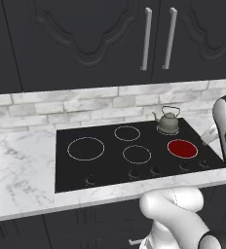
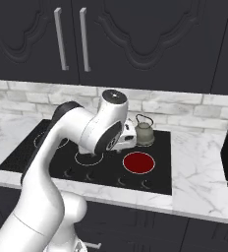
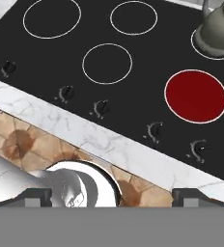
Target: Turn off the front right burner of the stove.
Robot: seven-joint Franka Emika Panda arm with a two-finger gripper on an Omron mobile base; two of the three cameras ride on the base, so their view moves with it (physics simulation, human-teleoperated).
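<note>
While the front right burner point(image 1: 182, 149) point(image 2: 138, 163) point(image 3: 196, 96) glows solid red on the stove point(image 1: 105, 165) point(image 2: 160, 147) point(image 3: 147, 53), the other circles on the black glass are thin white rings. A grey kettle point(image 1: 168, 121) point(image 2: 144, 132) point(image 3: 220, 31) sits on the back right ring, just behind the red burner. Five small dark knobs point(image 3: 155, 130) line the front edge of the cooktop, next to the marble counter point(image 1: 22, 170) point(image 2: 199, 172). In the hand view the gripper point(image 3: 111, 195) hangs above the counter's front edge, well apart from the knobs; its fingertips point(image 3: 36, 195) stand wide apart with nothing between them. In the right base view the arm bends over the stove's middle
</note>
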